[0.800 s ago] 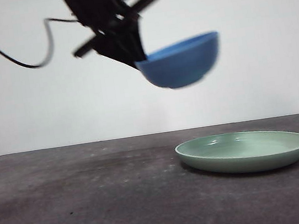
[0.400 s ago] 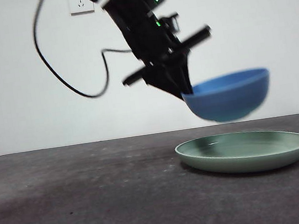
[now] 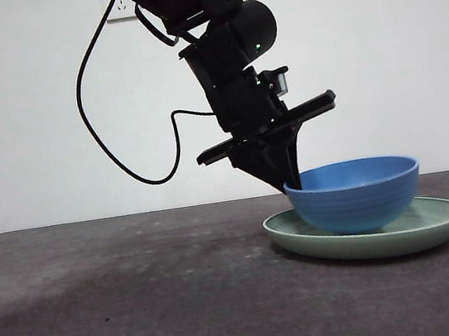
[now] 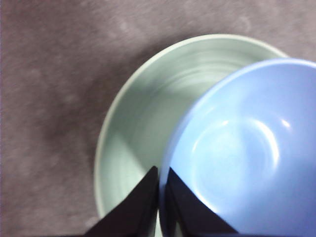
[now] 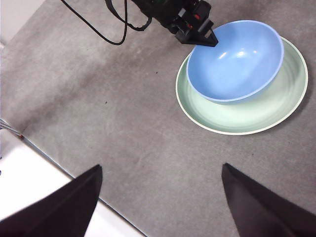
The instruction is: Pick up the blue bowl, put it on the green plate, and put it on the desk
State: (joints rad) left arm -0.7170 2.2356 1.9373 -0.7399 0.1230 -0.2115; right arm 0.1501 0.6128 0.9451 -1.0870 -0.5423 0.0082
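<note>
Left gripper (image 4: 159, 180) clenched on the rim of the blue bowl (image 3: 354, 194), one jaw inside the wall, one outside. Bowl sits in the green plate (image 3: 444, 214), directly below and beside the pincer tips, upright. Plate rests on the desk (image 3: 143, 305). Right gripper (image 5: 160, 182) waits well apart from the dishes, jaws spread wide, holding nothing.

Blue bowl (image 3: 354, 196) sits upright in green plate (image 3: 433, 226) on desk (image 3: 144, 313).
</note>
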